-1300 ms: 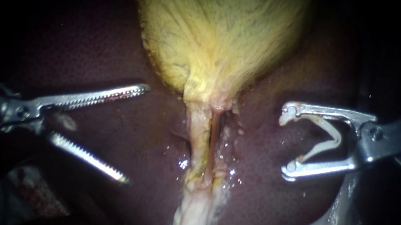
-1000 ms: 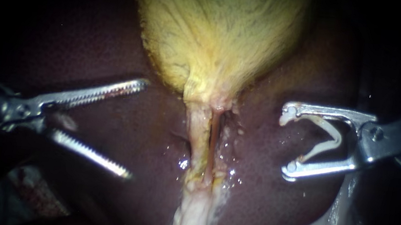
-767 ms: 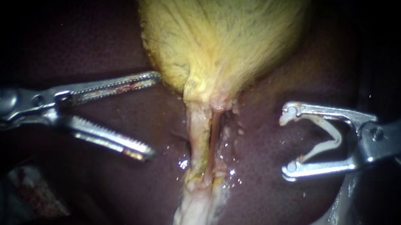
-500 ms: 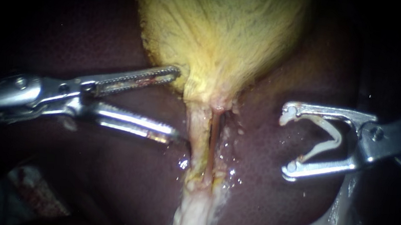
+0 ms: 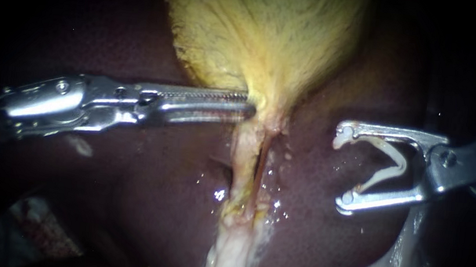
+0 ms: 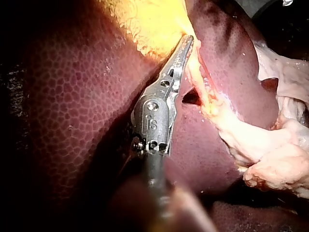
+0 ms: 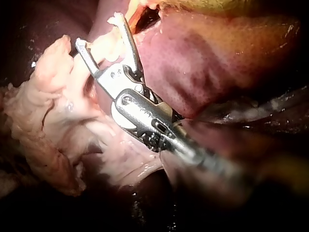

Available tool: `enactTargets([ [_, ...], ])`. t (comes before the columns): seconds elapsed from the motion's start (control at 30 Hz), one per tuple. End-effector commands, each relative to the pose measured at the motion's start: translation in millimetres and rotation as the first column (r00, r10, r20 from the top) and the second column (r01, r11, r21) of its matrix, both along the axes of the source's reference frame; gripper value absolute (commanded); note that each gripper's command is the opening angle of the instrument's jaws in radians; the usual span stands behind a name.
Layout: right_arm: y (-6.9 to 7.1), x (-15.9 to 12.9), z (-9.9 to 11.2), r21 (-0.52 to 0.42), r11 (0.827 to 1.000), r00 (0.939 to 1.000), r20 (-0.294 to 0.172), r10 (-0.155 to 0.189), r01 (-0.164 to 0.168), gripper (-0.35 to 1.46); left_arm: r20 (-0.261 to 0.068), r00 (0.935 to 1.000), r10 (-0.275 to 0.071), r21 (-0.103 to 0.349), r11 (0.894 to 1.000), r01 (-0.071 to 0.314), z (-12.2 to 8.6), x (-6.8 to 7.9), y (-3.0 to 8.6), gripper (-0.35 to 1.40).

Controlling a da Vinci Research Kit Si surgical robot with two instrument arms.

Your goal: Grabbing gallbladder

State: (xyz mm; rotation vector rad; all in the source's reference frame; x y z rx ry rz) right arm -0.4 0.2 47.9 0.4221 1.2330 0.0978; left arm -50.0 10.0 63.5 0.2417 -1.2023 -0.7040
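Entering from the left, the left instrument [image 5: 245, 104] lies low across the liver [image 5: 130, 164] with its shaft nearly level, so its claw meets the gallbladder [image 5: 265, 31] side-on. The claw is closed to a thin slit. Both toothed jaws bear on the yellow wall at their tips, so the hold takes only the edge of the narrow lower end. The left wrist view agrees: the claw's tips end in the yellow tissue where it tapers.

The gallbladder rests on the middle of the liver, with its wide body toward the liver's far edge and its neck pointing toward the near edge. The neck is judged to be the chosen site because the wall there is narrow enough to fit between the jaws and gives a handle for lifting. The bite looks shallow and may slip or tear under traction. Confirm the hold before pulling.

From the neck, a stalk of pale tissue [image 5: 244, 163] runs down the liver toward its near edge.

The right instrument [image 5: 343, 166] hangs over the right part of the liver, well apart from the stalk. Its claw stands wide and carries a white V-shaped clip [image 5: 399, 161], with one leg seated against each jaw. Its mouth faces the stalk. This placement is judged to keep it clear of the grasp while holding the clip ready.
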Motion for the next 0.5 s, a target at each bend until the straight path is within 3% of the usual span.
enactTargets([
  [0.03, 0.0, 0.0, 0.0, 0.0, 1.0, 1.0, 0.0, 0.0, 0.0, 0.6, 0.001, 1.0, 0.001, 0.007, 1.0, -0.001, 0.0, 0.0, 0.0, -0.35],
  [0.5, 0.0, 0.0, 0.0, 0.0, 1.0, 1.0, 0.0, 0.0, 0.0, 0.6, 0.001, 1.0, 0.001, 0.007, 1.0, -0.002, 0.0, 0.0, 0.0, -0.35],
])
